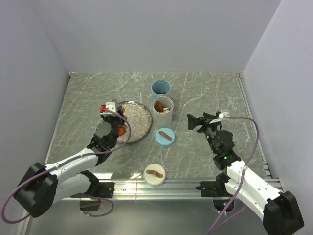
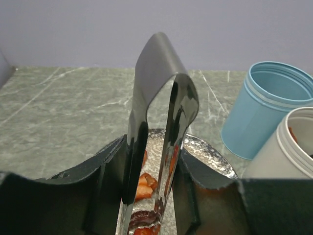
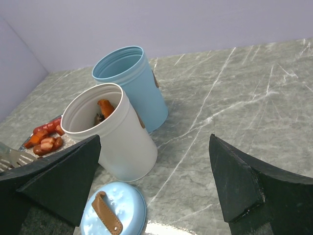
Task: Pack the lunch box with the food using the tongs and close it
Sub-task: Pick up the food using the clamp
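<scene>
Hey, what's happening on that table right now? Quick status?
Left gripper shut on tongs over the plate. Right gripper open, empty. Food partly in white cup, rest on plate; blue lid, white lid off. Nothing in the way.

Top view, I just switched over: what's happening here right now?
The left end effector grips the tongs over the plate, where food pieces lie. The white cup already has some in it. The blue lid and white lid lie on the table. The right end effector is open and holds nothing.
</scene>
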You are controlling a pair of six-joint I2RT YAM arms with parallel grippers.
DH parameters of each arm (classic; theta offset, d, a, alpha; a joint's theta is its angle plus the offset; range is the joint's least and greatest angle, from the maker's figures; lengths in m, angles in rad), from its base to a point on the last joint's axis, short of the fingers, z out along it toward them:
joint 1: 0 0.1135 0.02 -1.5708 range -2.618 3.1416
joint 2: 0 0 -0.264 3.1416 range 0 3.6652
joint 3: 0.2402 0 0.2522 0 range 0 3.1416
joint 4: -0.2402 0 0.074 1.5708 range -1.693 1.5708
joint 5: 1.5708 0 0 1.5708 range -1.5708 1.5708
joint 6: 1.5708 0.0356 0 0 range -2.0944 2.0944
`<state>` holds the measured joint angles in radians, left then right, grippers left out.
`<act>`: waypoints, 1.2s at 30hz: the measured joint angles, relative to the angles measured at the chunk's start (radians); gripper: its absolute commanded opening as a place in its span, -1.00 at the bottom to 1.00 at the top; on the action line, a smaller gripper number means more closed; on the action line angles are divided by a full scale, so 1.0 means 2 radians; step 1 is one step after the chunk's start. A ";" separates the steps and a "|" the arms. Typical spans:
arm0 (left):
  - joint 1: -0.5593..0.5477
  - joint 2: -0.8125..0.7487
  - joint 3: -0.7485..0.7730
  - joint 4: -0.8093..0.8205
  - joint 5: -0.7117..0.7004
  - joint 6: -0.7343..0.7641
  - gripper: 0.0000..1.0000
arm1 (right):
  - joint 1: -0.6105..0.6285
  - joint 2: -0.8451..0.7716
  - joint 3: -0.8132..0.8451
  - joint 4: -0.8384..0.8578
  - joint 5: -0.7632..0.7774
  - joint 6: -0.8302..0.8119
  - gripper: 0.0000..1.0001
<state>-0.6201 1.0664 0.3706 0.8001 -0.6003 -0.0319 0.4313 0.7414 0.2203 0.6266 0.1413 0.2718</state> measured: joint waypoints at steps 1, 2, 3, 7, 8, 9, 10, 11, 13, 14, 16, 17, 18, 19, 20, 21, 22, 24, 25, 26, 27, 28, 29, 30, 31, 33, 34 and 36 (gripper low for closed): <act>0.000 -0.004 0.000 -0.007 0.003 -0.006 -0.12 | 0.000 0.000 0.000 0.000 0.000 0.000 0.96; 0.000 -0.008 0.000 -0.015 0.006 -0.011 -0.12 | 0.000 0.000 0.000 0.000 0.000 0.000 0.96; 0.000 -0.010 0.000 -0.022 0.009 -0.019 -0.11 | 0.000 0.000 0.000 0.000 0.000 0.000 0.96; 0.000 -0.010 0.007 -0.048 0.016 -0.042 -0.12 | 0.000 0.000 0.000 0.000 0.000 0.000 0.96; 0.000 -0.009 0.008 -0.052 0.018 -0.046 -0.12 | 0.000 0.000 0.000 0.000 0.000 0.000 0.96; 0.001 -0.007 0.009 -0.053 0.019 -0.050 -0.12 | 0.000 0.000 0.000 0.000 0.000 0.000 0.96; 0.001 -0.006 0.009 -0.054 0.020 -0.055 -0.12 | 0.000 0.000 0.000 0.000 0.000 0.000 0.96; 0.001 -0.005 0.009 -0.054 0.021 -0.058 -0.12 | 0.000 0.000 0.000 0.000 0.000 0.000 0.96; 0.001 -0.005 0.009 -0.055 0.028 -0.064 -0.12 | 0.000 0.000 0.000 0.000 0.000 0.000 0.96; 0.001 -0.005 0.008 -0.060 0.031 -0.069 -0.12 | 0.000 0.000 0.000 0.000 0.000 0.000 0.96; -0.005 -0.006 0.008 -0.065 0.038 -0.075 -0.12 | 0.000 0.000 0.000 0.000 0.000 0.000 0.96; -0.008 -0.008 0.008 -0.067 0.040 -0.076 -0.12 | 0.000 0.000 0.000 0.000 0.000 0.000 0.96; -0.012 -0.010 0.007 -0.068 0.041 -0.078 -0.12 | 0.000 0.000 0.000 0.000 0.000 0.000 0.96; -0.017 -0.013 0.007 -0.071 0.041 -0.081 -0.12 | 0.000 0.000 0.000 0.000 0.000 0.000 0.96; -0.020 -0.016 0.006 -0.073 0.041 -0.083 -0.12 | 0.000 0.000 0.000 0.000 0.000 0.000 0.96; -0.025 -0.019 0.005 -0.075 0.040 -0.085 -0.12 | 0.000 0.000 0.000 0.000 0.000 0.000 0.96; -0.028 -0.022 0.004 -0.078 0.040 -0.086 -0.12 | 0.000 0.000 0.000 0.000 0.000 0.000 0.96; -0.032 -0.027 0.002 -0.080 0.039 -0.088 -0.11 | 0.000 0.000 0.000 0.000 0.000 0.000 0.96; -0.033 -0.030 0.001 -0.081 0.038 -0.089 -0.11 | 0.000 0.000 0.000 0.000 0.000 0.000 0.96; -0.034 -0.032 -0.001 -0.081 0.037 -0.089 -0.10 | 0.000 0.000 0.000 0.000 0.000 0.000 0.96; -0.034 -0.033 -0.002 -0.080 0.034 -0.088 -0.09 | 0.000 0.000 0.000 0.000 0.000 0.000 0.96; -0.034 -0.033 -0.002 -0.079 0.031 -0.088 -0.08 | 0.000 0.000 0.000 0.000 0.000 0.000 0.96; -0.034 -0.032 -0.003 -0.079 0.027 -0.088 -0.08 | 0.000 0.000 0.000 0.000 0.000 0.000 0.96; -0.034 -0.031 -0.003 -0.077 0.023 -0.087 -0.07 | 0.000 0.000 0.000 0.000 0.000 0.000 0.96; -0.034 -0.028 -0.003 -0.075 0.018 -0.086 -0.06 | 0.000 -0.001 0.000 0.000 0.000 0.000 0.96; -0.034 -0.017 -0.003 -0.066 0.008 -0.085 -0.07 | 0.000 -0.002 0.000 -0.001 0.000 0.000 0.96; -0.034 -0.010 -0.003 -0.061 0.004 -0.084 -0.07 | 0.000 -0.003 0.000 -0.001 0.000 0.000 0.96; -0.035 0.004 -0.003 -0.052 -0.001 -0.081 -0.07 | 0.000 -0.004 0.000 -0.001 0.000 0.000 0.96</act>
<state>-0.6891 1.0740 0.3637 0.6968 -0.6029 -0.1940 0.4313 0.7338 0.2203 0.6254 0.1417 0.2718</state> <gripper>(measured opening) 0.469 0.980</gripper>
